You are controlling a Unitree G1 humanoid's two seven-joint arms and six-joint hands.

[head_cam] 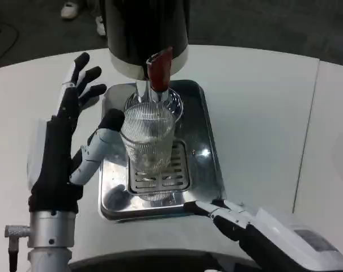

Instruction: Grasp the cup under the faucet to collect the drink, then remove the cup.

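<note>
White table (262,113), dark floor beyond its far edge. Cup (149,141) on steel tray (200,147) under tap (158,71). Left hand (63,141) spread wide, empty; right hand (228,218), grip unclear.

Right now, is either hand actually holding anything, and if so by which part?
Nothing is held. The left hand is open beside the cup, and the right hand rests at the tray's front edge.

White table (262,113), dark carpeted floor (256,25) behind.
</note>
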